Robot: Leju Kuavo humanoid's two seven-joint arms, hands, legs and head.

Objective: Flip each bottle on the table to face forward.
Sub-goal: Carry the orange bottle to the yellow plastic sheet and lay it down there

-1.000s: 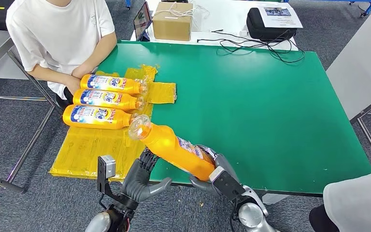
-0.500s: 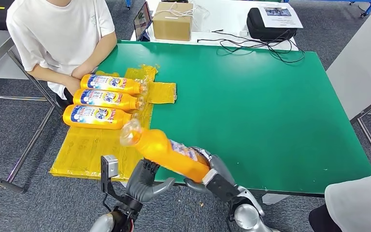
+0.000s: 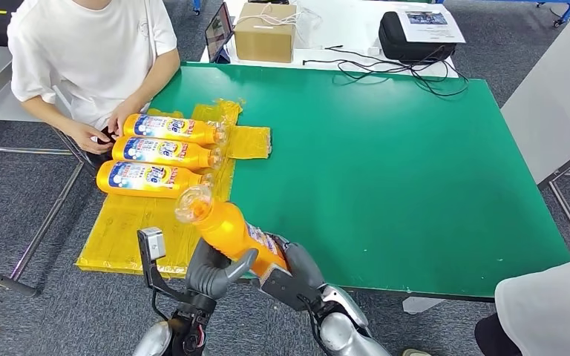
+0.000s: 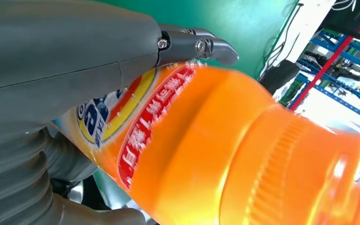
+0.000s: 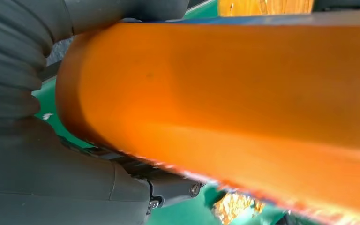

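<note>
Head view first: three orange bottles (image 3: 159, 153) lie side by side on the yellow plastic sheet (image 3: 130, 230) at the left end of the green bench (image 3: 386, 163), labels up, caps pointing toward the bench's middle — by the look of it those are done. The fourth orange bottle (image 3: 230, 230) is off the surface, tilted over the bench's near edge, its clear cap (image 3: 193, 202) aimed at the row just beyond. Both hands are on it. The right hand (image 3: 293, 271) wraps the base end from below; the left hand (image 3: 211, 271) is held open around the body nearer the neck, thumb across the front. A person in a white shirt (image 3: 89, 52) sits at the far left corner, one hand (image 3: 93, 137) near the furthest bottle's base. A cardboard box (image 3: 265, 31) and a black case (image 3: 415, 37) sit on the white table behind.

Left wrist view — the bottle fills the frame, its blue, yellow and red label (image 4: 136, 117) turned toward the camera, dark fingertips (image 4: 201, 46) over the top of it. That hand is open around the bottle.

Right wrist view: plain orange plastic, no label on this side, the grey hand closed around the base.

So the tally reads three placed, one in the air. Left to do, most likely: finish turning it label-up and lay it in the open spot at the near end of the row.
</note>
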